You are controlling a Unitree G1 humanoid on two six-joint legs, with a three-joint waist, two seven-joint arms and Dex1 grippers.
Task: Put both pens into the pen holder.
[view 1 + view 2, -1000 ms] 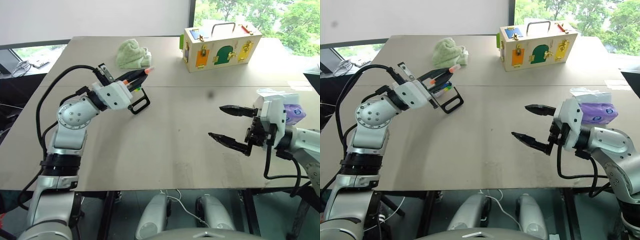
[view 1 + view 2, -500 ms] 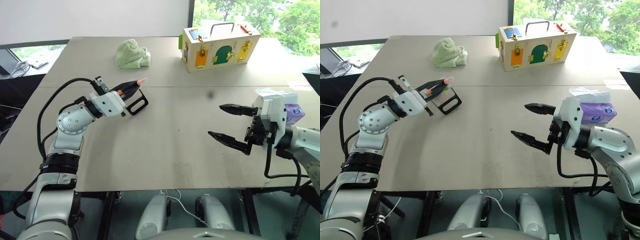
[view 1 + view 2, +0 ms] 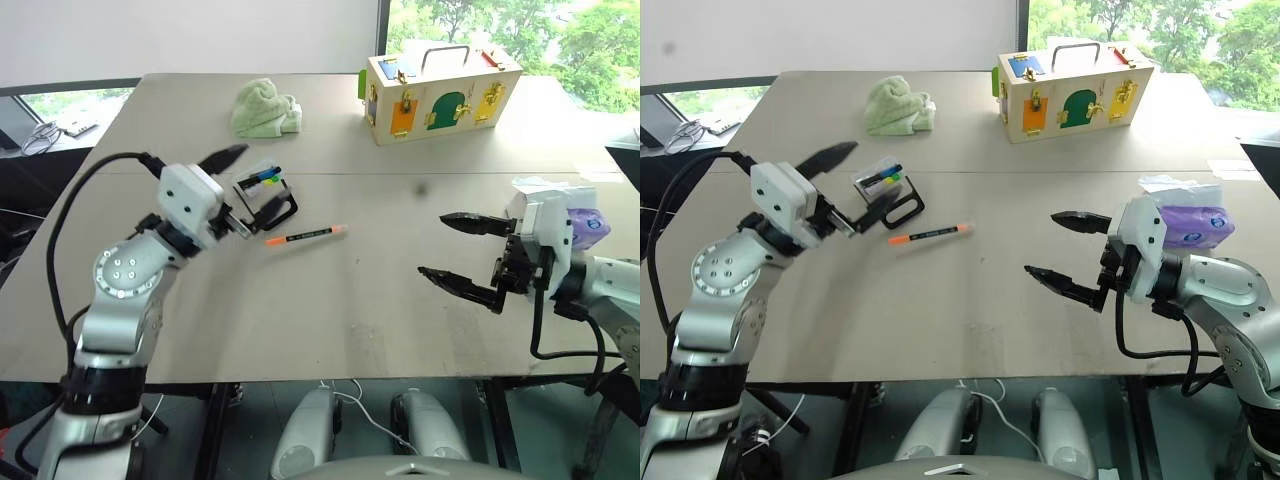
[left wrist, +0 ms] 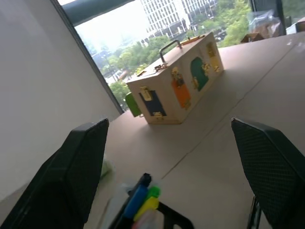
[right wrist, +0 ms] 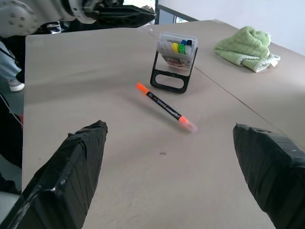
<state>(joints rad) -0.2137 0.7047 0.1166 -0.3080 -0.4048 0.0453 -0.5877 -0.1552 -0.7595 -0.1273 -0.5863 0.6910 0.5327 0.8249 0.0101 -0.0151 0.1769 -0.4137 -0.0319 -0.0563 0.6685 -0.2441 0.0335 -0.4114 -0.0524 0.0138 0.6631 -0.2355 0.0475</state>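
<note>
Orange-ended pen (image 3: 302, 236) is lying flat on the table (image 3: 330, 310), not in the pen holder (image 3: 268, 197). It sits just beside the holder's black loop frame, on the side toward the table's middle, with a small gap between them. Long axis runs roughly across the table, left to right, slightly skewed: one orange end points at the left arm, the pale-capped end points toward the right arm. The blue-ended pen (image 3: 880, 176) is already in the holder's clear cup, next to green and yellow tips. The holder itself looks tipped back on its frame rather than plumb, so I'd call the task half done. Left gripper (image 3: 236, 190) is empty, fingers spread wide, one above and one below the holder from the head camera, so the pen is off to its right and lower, close by. Right gripper (image 3: 459, 250) is also empty and spread wide, hovering over bare table well apart from the pen. Left arm is clearly nearer. A regrasp would want the fingers closing across the barrel, so the wrist has to point down at the table first.
</note>
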